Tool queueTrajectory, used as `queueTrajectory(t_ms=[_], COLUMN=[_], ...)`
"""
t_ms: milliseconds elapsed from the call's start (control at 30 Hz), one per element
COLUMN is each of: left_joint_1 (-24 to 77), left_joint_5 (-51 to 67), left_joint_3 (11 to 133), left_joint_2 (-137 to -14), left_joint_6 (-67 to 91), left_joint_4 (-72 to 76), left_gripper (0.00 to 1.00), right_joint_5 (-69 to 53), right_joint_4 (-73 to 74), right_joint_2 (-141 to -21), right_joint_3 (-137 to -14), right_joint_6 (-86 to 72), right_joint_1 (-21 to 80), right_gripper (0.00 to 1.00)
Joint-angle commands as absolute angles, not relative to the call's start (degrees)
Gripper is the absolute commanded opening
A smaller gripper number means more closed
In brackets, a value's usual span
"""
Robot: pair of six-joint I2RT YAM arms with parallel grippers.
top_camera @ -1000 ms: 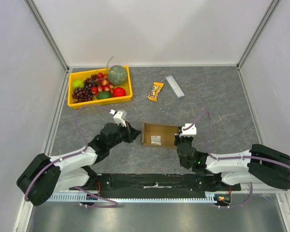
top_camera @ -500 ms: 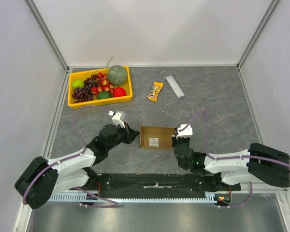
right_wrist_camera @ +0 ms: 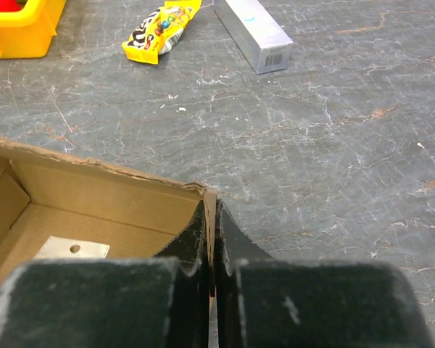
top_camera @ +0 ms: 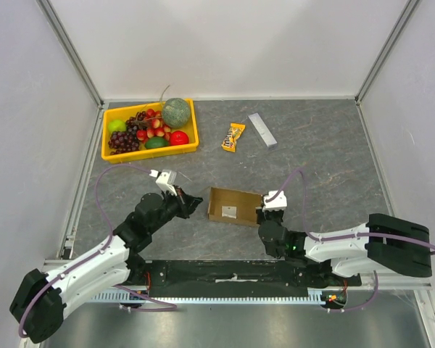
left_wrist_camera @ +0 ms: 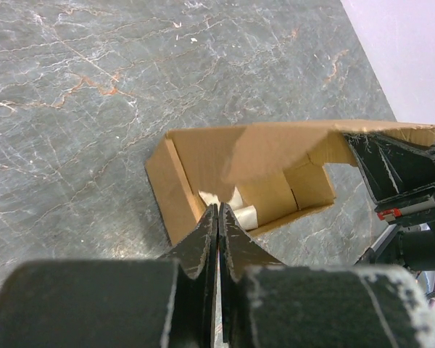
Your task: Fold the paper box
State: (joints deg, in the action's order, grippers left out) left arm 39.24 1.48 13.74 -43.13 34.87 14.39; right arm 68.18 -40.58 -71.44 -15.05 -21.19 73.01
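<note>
The paper box (top_camera: pixel 235 206) is a small open brown cardboard box lying on the grey table between my two grippers. It has a white label inside. My right gripper (top_camera: pixel 262 212) is shut on the box's right wall; in the right wrist view the cardboard corner (right_wrist_camera: pixel 212 196) sits pinched between the fingers of that gripper (right_wrist_camera: pixel 212 212). My left gripper (top_camera: pixel 196 199) is shut with nothing between its fingers, its tips just at the box's left end. In the left wrist view the left gripper (left_wrist_camera: pixel 217 212) points at the open box (left_wrist_camera: pixel 268 188), which has a flap raised over it.
A yellow fruit tray (top_camera: pixel 105 138) stands at the back left. A yellow candy packet (top_camera: pixel 234 136) and a small grey bar (top_camera: pixel 262 130) lie behind the box; both also show in the right wrist view, the packet (right_wrist_camera: pixel 159 29) and the bar (right_wrist_camera: pixel 255 32).
The box has slid a little to the left and nearer with my right gripper on it. My left arm has swung back to the left and its wrist has pulled away.
</note>
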Motion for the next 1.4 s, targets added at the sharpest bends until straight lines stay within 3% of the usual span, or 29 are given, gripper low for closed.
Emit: queueTrajectory(t_ms=[0,300,400,733,800,1133,1367], left_joint_1=[39.37,39.37,39.46,39.37,39.46,39.46,39.46], left_joint_5=[0.26,0.18,0.26,-1.84,-1.93,-2.55,-4.04], left_joint_3=[12.31,11.07,11.16,10.28,10.11,10.11,10.72], left_joint_2=[-40.61,-39.2,-39.2,-39.11,-39.02,-37.27,-28.76], left_joint_6=[36.38,37.09,37.09,37.62,37.71,38.41,41.39], left_joint_4=[10.9,10.02,10.02,10.2,10.28,8.35,0.63], left_gripper=[0.04,0.03,0.03,0.02,0.02,0.04,0.06], right_joint_5=[72.41,76.72,77.69,74.19,72.26,61.27,53.19], right_joint_4=[-42.71,-41.57,-40.43,-29.98,-27.35,-8.19,-0.18], right_joint_2=[-75.14,-77.96,-77.96,-70.32,-68.13,-56.79,-47.3], right_joint_3=[-14.85,-15.73,-16.26,-16.43,-16.96,-21.01,-23.37], right_joint_6=[-22.06,-23.47,-23.9,-27.78,-27.78,-32.16,-32.7], right_joint_1=[75.23,79.1,79.98,81.39,81.74,83.76,84.99], right_gripper=[0.0,0.0,0.08,0.54,0.59,0.7,0.74])
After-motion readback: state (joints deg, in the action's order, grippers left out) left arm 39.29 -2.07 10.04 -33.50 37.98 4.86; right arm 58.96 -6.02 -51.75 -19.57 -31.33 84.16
